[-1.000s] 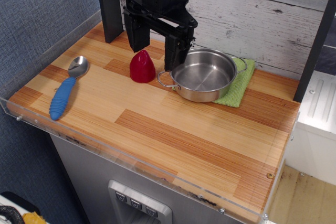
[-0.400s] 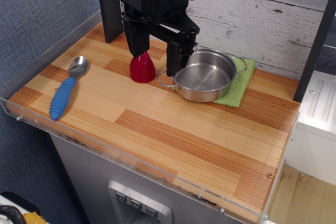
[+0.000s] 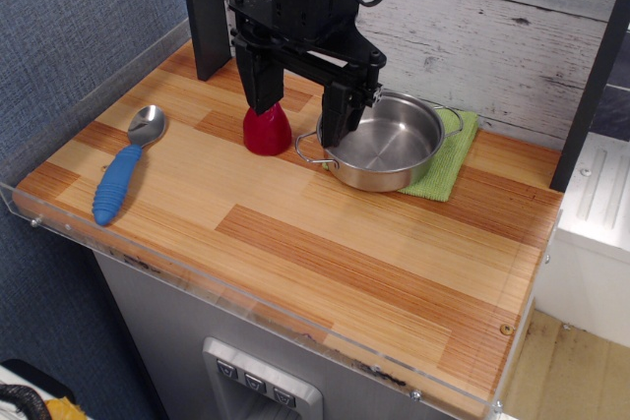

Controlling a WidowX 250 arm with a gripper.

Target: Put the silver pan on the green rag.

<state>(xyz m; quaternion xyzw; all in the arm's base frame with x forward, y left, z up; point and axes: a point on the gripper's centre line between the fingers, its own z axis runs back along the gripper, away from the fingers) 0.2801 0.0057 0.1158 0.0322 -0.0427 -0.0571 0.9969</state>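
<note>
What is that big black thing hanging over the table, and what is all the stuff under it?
That black thing is a robot arm, and the end of it is its claw, with two fingers spread open and holding nothing. One camera looks down at the wooden table from the front, up high. On the table sits a shiny silver pan, resting partly on a green rag. Beside the pan stands a small red cone. Farther left lies a spoon with a blue handle.
</note>
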